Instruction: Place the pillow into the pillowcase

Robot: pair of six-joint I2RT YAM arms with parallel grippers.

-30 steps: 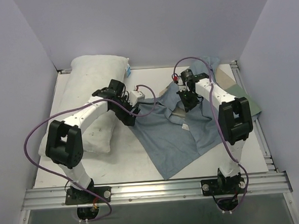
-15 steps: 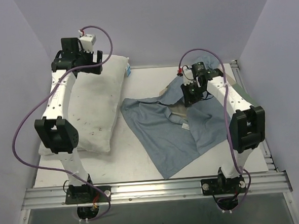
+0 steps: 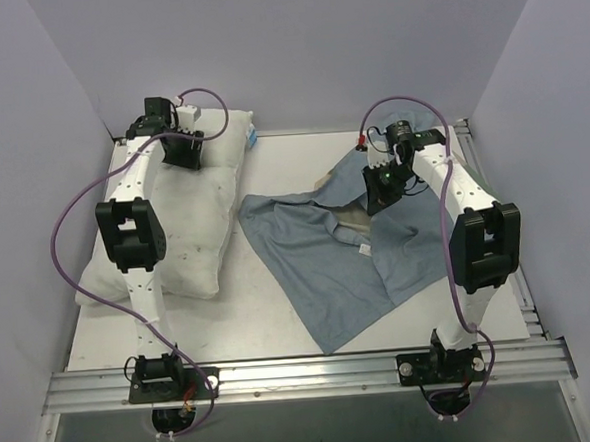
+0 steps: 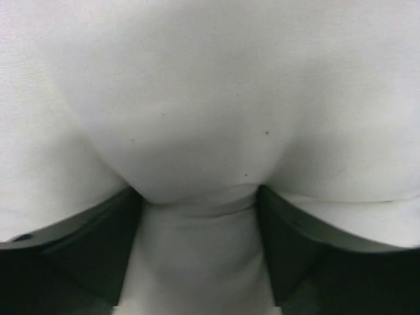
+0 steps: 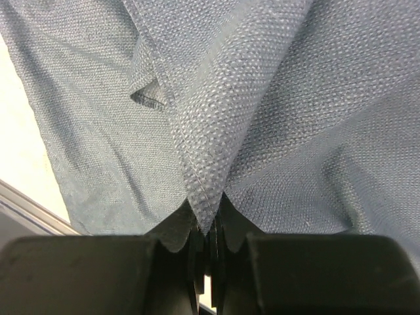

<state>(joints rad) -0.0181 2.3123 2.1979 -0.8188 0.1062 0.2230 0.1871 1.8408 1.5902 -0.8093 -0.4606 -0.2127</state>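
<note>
The white pillow [image 3: 180, 228] lies along the left side of the table, its far end near the back wall. My left gripper [image 3: 183, 153] is pressed down into that far end. In the left wrist view its jaws stand partly apart, squeezing a neck of the pillow [image 4: 197, 98] between them at the gripper [image 4: 200, 216]. The blue-grey pillowcase [image 3: 328, 269] lies spread mid-table with a small white tag [image 3: 365, 249]. My right gripper [image 3: 381, 186] is shut on a fold at the far edge of the pillowcase. The right wrist view shows the gripper [image 5: 211, 230] pinching the pillowcase [image 5: 262, 98].
A pale green panel of cloth [image 3: 494, 204] hangs over the right table edge. A small blue-and-white label [image 3: 254, 138] sticks out at the pillow's far right corner. An aluminium rail [image 3: 304, 376] runs along the front. Grey walls close in left, back and right.
My left arm swung from the pillowcase's left edge up over the pillow's far end, then came down onto it. My right gripper lifted the pillowcase edge slightly back and right.
</note>
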